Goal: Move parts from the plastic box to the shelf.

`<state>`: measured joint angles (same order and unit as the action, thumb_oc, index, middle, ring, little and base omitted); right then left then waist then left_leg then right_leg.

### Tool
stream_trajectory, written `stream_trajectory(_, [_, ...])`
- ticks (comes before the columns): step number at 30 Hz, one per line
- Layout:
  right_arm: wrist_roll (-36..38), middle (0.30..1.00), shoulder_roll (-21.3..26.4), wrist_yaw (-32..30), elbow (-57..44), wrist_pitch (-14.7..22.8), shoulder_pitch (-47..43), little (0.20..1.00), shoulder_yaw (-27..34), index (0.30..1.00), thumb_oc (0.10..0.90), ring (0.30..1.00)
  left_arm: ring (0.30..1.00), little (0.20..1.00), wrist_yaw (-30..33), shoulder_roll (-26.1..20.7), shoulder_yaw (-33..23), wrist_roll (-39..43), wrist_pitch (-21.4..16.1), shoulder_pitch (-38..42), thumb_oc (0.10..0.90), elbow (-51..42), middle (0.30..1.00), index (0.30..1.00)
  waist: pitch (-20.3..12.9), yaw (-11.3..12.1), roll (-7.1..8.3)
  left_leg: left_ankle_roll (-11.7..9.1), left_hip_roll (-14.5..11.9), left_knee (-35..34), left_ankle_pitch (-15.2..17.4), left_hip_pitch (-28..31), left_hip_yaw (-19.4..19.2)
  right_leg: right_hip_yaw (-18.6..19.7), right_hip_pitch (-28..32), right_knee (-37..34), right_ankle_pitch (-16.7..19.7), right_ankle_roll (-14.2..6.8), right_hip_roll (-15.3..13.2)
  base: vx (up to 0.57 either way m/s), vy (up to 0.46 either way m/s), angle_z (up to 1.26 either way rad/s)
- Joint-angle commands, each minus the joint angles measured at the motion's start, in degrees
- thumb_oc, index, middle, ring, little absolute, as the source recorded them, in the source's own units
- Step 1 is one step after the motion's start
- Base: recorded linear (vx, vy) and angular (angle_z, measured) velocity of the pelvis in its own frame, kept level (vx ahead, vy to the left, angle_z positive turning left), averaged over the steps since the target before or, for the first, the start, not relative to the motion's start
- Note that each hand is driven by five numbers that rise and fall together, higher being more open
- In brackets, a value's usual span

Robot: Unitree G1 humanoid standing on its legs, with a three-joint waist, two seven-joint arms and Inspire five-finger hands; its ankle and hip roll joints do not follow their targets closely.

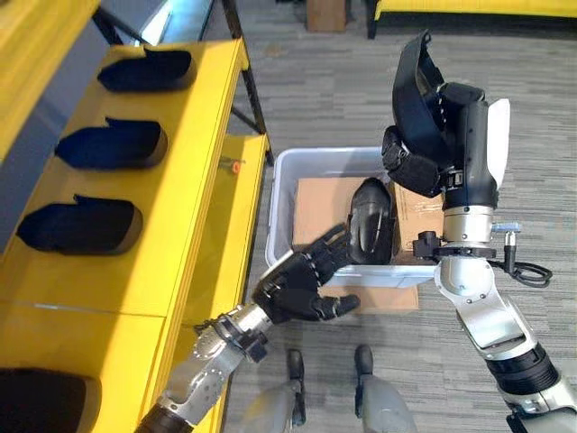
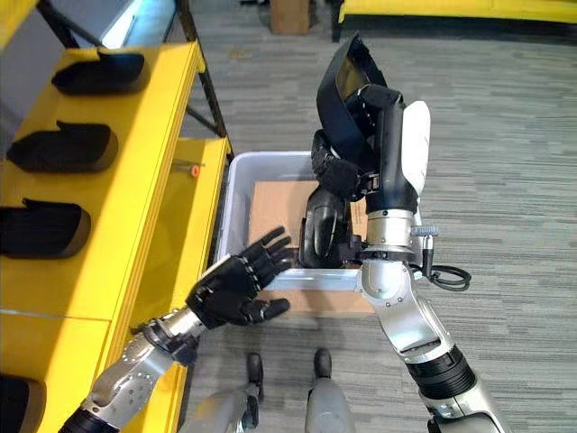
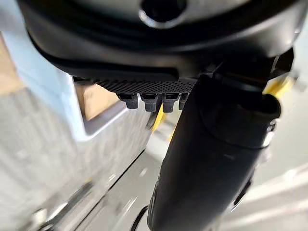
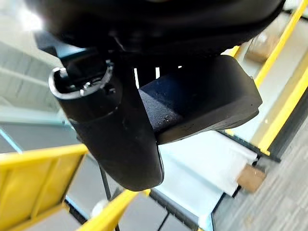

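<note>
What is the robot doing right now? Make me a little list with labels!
right hand: raised above the box, curled round a black part
left hand: open, at the box's near left corner
plastic box: on the floor, holds cardboard and another black part
yellow shelf: robot's left, several black parts already on it

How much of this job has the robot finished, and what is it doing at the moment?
Several black parts already lie on the yellow shelf, so some of the moving looks done. The right hand holds another black part raised above the plastic box. The left hand is open by the box rim. One part is left in the box.
</note>
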<state>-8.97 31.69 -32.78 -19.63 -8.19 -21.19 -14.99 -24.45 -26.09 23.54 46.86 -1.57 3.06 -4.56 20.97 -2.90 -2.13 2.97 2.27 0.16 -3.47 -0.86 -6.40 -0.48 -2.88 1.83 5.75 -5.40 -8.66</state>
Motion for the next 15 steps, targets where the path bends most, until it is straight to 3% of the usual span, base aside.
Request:
stream_trajectory(1, [-5.18,0.3,-0.47,-2.8,0.16,9.61,0.96,0.3,1.27,0.3,0.4,0.3,1.0,1.0,-1.5,-0.26,-0.63,5.18,-5.0,-0.96,0.9,-3.12,1.0,1.0,-9.45,0.69,-0.41,0.81,-1.55,-1.36,10.03,4.98,7.27,4.76,-3.05,1.05,2.13,-2.77,-2.75,-0.23,0.094,-0.25])
stream_trajectory(3, [-5.82,0.3,-0.53,-2.55,-0.08,11.12,3.39,0.3,1.32,0.3,0.4,0.3,1.0,1.0,0.36,-0.66,-0.99,5.45,-6.93,-1.4,0.9,-2.77,1.0,1.0,-9.59,0.53,-1.01,1.63,-2.29,-3.46,8.49,5.19,8.79,5.33,-3.21,10.73,-2.53,-1.95,0.91,-0.2,0.058,-0.13])
stream_trajectory(5, [-6.53,0.3,0.59,-2.98,-1.14,11.81,6.33,0.3,1.85,0.3,0.4,0.3,1.0,1.0,2.01,-0.35,-2.38,5.65,-5.47,-1.3,0.9,-4.21,1.0,1.0,-9.83,0.37,-0.75,2.43,-2.38,-4.14,6.73,3.98,10.61,6.52,-3.62,21.02,-6.05,-1.15,5.96,-0.25,-0.035,0.06])
stream_trajectory(8, [-6.85,0.3,2.08,-1.63,-1.37,10.19,7.32,0.3,1.58,0.3,0.4,0.3,1.0,1.0,2.42,0.27,-3.46,5.43,-4.7,-1.64,0.9,-5.09,1.0,1.0,-10.42,1.04,0.19,2.28,-1.7,-3.49,5.3,1.31,12.33,7.02,-3.19,27.12,-8.81,-0.53,9.79,-0.3,-0.138,0.47])
stream_trajectory(10, [-7.44,0.3,2.48,-1.76,-0.29,9.66,6.04,0.3,0.33,0.3,0.4,0.3,1.0,1.0,1.69,0.64,-4.68,5.8,-4.44,-2.32,0.9,-4.65,1.0,1.0,-10.29,1.84,0.81,1.69,-0.91,-2.82,4.66,-0.14,13.21,7.29,-1.84,24.94,-11.3,1.15,11.78,-0.22,-0.151,0.34])
stream_trajectory(15, [-3.52,0.3,3.11,-0.21,1.66,9.69,4.51,0.3,-0.34,0.3,0.4,0.3,1.0,1.0,0.72,1.14,-7.44,6.66,-3.05,-4.4,0.9,-4.77,1.0,1.0,-9.58,3.49,1.66,-0.52,-1.18,0.21,2.54,-4.59,14.32,6.33,4.02,13.25,-14.38,4.25,12.49,-0.17,-0.177,0.1])
